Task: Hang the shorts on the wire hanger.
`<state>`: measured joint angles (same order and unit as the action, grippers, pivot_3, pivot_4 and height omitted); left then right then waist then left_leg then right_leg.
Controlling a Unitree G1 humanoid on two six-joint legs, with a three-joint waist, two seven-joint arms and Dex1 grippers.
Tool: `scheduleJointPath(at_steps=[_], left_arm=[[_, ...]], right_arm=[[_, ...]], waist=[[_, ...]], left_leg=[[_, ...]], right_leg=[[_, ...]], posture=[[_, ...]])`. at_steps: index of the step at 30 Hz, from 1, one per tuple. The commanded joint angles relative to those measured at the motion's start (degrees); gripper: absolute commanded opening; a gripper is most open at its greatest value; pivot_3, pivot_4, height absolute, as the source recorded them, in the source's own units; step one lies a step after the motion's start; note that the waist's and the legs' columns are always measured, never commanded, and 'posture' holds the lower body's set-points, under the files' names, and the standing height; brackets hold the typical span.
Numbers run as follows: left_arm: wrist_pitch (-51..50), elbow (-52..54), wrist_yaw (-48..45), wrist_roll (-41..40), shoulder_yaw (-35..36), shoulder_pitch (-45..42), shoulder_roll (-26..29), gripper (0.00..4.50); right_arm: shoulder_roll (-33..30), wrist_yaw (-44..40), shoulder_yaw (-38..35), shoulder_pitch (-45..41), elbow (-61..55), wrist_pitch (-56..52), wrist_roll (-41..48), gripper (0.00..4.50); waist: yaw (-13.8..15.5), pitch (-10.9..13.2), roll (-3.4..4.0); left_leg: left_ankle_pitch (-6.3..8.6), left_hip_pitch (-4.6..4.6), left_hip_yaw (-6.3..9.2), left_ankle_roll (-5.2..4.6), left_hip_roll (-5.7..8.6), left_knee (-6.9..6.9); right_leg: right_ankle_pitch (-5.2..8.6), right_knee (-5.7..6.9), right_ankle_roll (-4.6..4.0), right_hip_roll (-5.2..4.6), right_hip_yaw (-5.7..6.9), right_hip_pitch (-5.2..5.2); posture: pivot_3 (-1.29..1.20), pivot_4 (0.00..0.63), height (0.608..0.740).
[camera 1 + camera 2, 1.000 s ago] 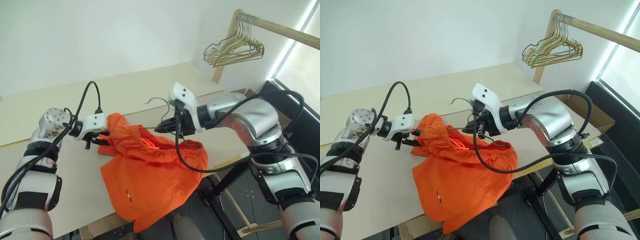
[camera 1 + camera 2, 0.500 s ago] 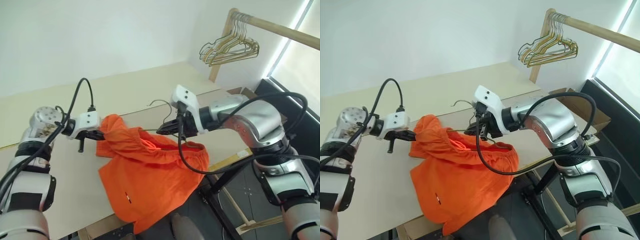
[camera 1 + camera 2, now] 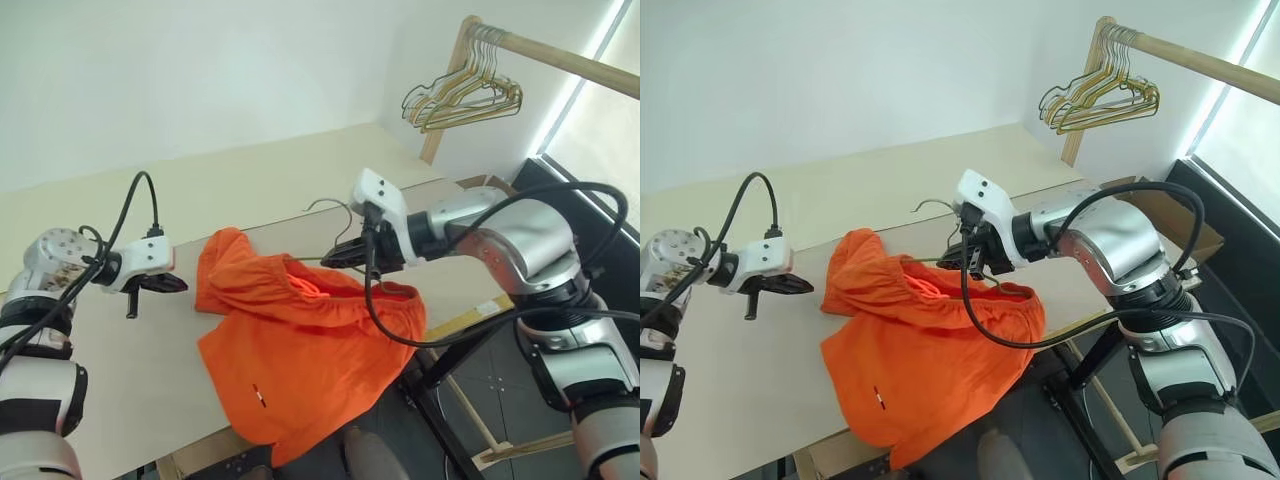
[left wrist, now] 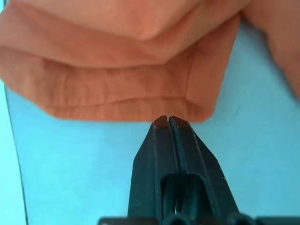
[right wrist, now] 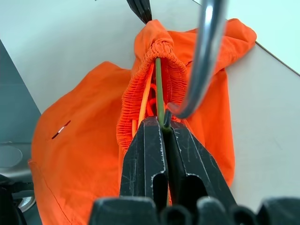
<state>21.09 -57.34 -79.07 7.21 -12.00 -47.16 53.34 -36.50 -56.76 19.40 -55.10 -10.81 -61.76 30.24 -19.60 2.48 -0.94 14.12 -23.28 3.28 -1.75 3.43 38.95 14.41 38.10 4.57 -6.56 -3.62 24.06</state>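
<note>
The shorts (image 3: 300,350) are being seen spread over the near edge of the table (image 3: 150,400), the lower part hanging past that edge. The wire hanger (image 5: 160,89) is being held by the right gripper (image 5: 165,125), whose fingers are being pressed together on the thin wire; the wire is running straight out from between the fingertips and into the gathered waistband, while the hanger's hook is curving up just above the jaws. In the head views this gripper (image 3: 362,256) is being seen directly over the waistband, at the shorts' far side. The left gripper (image 4: 168,119) is being held with its two fingers pressed flat against each other and nothing between them; a folded corner of orange fabric is lying just beyond the fingertips, a sliver of table being visible between tips and cloth. In the head views the left gripper (image 3: 172,285) is being seen just beside the raised corner of the shorts, apart from it.
</note>
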Motion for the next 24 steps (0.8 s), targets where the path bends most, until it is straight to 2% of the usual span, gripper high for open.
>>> scheduleJointPath(at_steps=[1, 4, 7, 14, 18, 21, 24], left_arm=[[0.2, 0.6, -0.3, -1.8, 2.5, -0.7, 0.2, 0.04], [-3.1, 4.9, -5.8, -7.3, 4.9, -1.0, -1.5, 0.04], [-11.5, 11.7, -12.7, -13.8, 4.0, -1.8, -1.4, 0.59], [-11.9, 19.1, -13.4, -15.3, 0.8, -1.4, -4.6, 2.76], [-2.7, 14.5, -10.0, -7.1, -2.5, -2.3, -6.2, 2.76], [-0.7, 9.9, -4.9, -2.9, -3.5, -4.6, -7.8, 2.76], [-0.3, 7.7, -5.5, -2.6, -3.0, -6.0, -8.4, 2.17]], right_arm=[[-0.9, -0.8, -1.7, -0.3, -1.9, 1.9, -0.3, 0.00], [-0.7, -1.1, -1.4, -0.4, -1.8, 2.2, -0.6, 0.00], [-0.4, -1.3, -1.1, -0.7, -1.4, 2.6, -0.9, 0.00], [0.6, -1.2, -0.9, -1.1, -1.0, 2.7, -1.3, 0.00], [1.2, -1.1, -1.1, -1.6, -0.8, 2.8, -1.7, 0.00], [1.4, -1.2, -1.4, -1.7, -0.8, 2.6, -1.8, 0.00], [1.3, -1.1, -1.6, -1.5, -1.1, 2.4, -1.7, 0.00]], waist=[[0.0, 0.0, 0.00], [0.1, 0.0, 0.00], [0.1, 0.0, -0.04], [0.1, 0.0, -0.04], [-0.1, -0.1, -0.05], [-0.1, -0.1, -0.05], [-0.1, -0.1, -0.06]], left_leg=[[0.00, 0.00, 0.00, 0.00, 0.00, 0.00], [0.00, 0.01, 0.00, 0.00, 0.00, 0.00], [0.00, -0.07, 0.00, 0.00, 0.00, 0.03], [0.00, 0.03, 0.00, 0.00, -0.02, 0.02], [-0.01, 0.04, 0.00, 0.01, -0.01, 0.02], [-0.02, 0.01, -0.01, 0.03, -0.01, 0.02], [-0.02, -0.02, -0.01, 0.03, 0.00, 0.02]], right_leg=[[0.00, 0.00, 0.00, 0.00, 0.00, 0.00], [0.00, 0.01, 0.00, 0.00, 0.01, -0.01], [0.00, 0.00, 0.00, 0.00, 0.02, 0.02], [0.00, 0.01, 0.00, 0.01, -0.01, -0.03], [0.00, 0.00, 0.00, 0.01, -0.02, -0.04], [0.00, 0.00, 0.00, 0.01, -0.02, -0.01], [0.00, -0.01, 0.00, 0.00, -0.01, 0.00]], posture=[[-0.25, 0.000, 0.740], [-0.24, 0.000, 0.740], [-0.24, 0.000, 0.740], [-0.24, 0.000, 0.740], [-0.25, 0.000, 0.740], [-0.26, 0.000, 0.740], [-0.26, 0.000, 0.740]])
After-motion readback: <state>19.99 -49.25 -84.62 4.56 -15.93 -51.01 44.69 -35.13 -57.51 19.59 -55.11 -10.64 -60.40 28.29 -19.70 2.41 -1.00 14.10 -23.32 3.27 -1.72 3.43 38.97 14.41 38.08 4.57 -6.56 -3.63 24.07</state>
